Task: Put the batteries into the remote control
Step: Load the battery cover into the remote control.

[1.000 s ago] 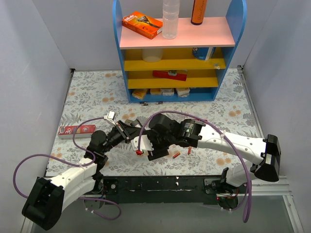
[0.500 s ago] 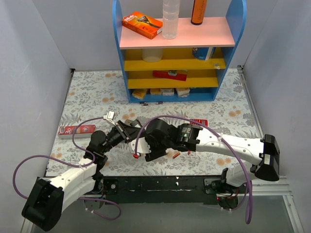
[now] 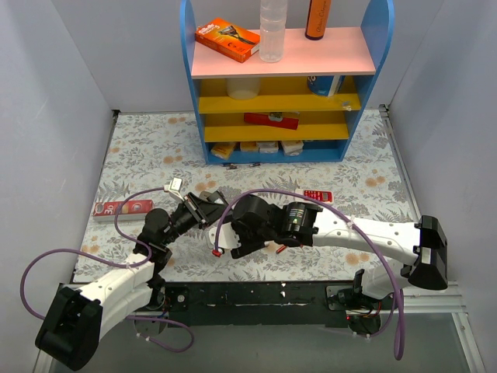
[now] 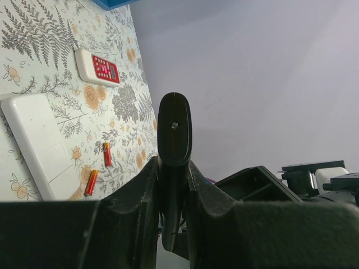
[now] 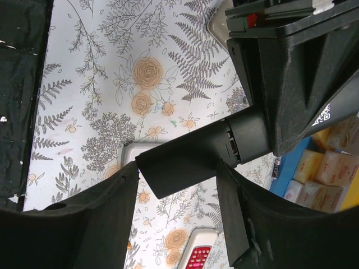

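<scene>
Left wrist: left end effector (image 4: 174, 129) jaws closed on a black remote, seen edge-on between them. White remote flat on the counter (image 4: 33, 45), with a faint rectangular outline at its near end. Two batteries (image 4: 106, 154) lie on the counter just beside that end, apart from each other. Red-button remote (image 4: 98, 66) is further out, not touching.

Right wrist: right end effector (image 5: 176, 168) fingers apart, straddling the tip of the black remote held by the left end effector. Can't tell whether they touch. A corner of the white remote shows under the tip.

Top: both end effectors meet close to the counter's near edge, about mid-width, covering most of the white remote. One battery shows beside the right one. Shelf (image 3: 186, 78) at the far edge, red box (image 3: 123, 208) near the left edge.
</scene>
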Controlling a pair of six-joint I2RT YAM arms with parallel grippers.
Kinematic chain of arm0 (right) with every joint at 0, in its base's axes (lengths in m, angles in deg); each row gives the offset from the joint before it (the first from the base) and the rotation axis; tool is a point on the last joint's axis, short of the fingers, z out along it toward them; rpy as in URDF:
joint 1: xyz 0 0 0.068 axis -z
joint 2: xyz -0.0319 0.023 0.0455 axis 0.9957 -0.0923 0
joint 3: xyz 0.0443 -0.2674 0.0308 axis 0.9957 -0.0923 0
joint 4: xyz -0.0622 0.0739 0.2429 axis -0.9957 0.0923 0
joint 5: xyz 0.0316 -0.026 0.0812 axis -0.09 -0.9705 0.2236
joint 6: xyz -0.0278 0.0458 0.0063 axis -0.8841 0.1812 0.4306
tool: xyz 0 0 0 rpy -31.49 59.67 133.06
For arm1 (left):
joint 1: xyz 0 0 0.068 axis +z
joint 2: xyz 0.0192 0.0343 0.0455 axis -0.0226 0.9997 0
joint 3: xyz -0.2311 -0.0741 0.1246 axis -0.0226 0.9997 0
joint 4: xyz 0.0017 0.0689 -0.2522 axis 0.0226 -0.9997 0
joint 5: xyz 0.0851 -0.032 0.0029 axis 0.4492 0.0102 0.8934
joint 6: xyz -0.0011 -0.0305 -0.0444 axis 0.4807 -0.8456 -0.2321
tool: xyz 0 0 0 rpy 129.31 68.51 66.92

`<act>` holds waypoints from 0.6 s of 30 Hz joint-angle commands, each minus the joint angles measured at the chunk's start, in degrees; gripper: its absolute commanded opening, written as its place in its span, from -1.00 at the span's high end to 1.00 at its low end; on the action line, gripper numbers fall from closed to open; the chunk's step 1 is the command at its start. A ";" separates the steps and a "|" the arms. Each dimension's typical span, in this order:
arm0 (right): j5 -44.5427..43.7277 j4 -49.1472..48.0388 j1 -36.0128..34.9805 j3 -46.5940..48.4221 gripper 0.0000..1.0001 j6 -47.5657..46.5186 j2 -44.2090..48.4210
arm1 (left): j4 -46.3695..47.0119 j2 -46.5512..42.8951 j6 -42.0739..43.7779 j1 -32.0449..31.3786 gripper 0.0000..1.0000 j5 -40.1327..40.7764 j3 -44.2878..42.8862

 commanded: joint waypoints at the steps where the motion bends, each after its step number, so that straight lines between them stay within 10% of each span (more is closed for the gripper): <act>1: -1.44 -3.19 0.19 -1.65 -0.24 -0.81 -0.46 | 6.88 -2.45 -18.23 -0.63 1.00 -4.98 -3.20; 18: -1.79 -8.11 1.15 -1.04 -0.21 -3.09 -2.14 | 7.32 -2.54 -18.40 -0.72 1.00 -8.06 -4.25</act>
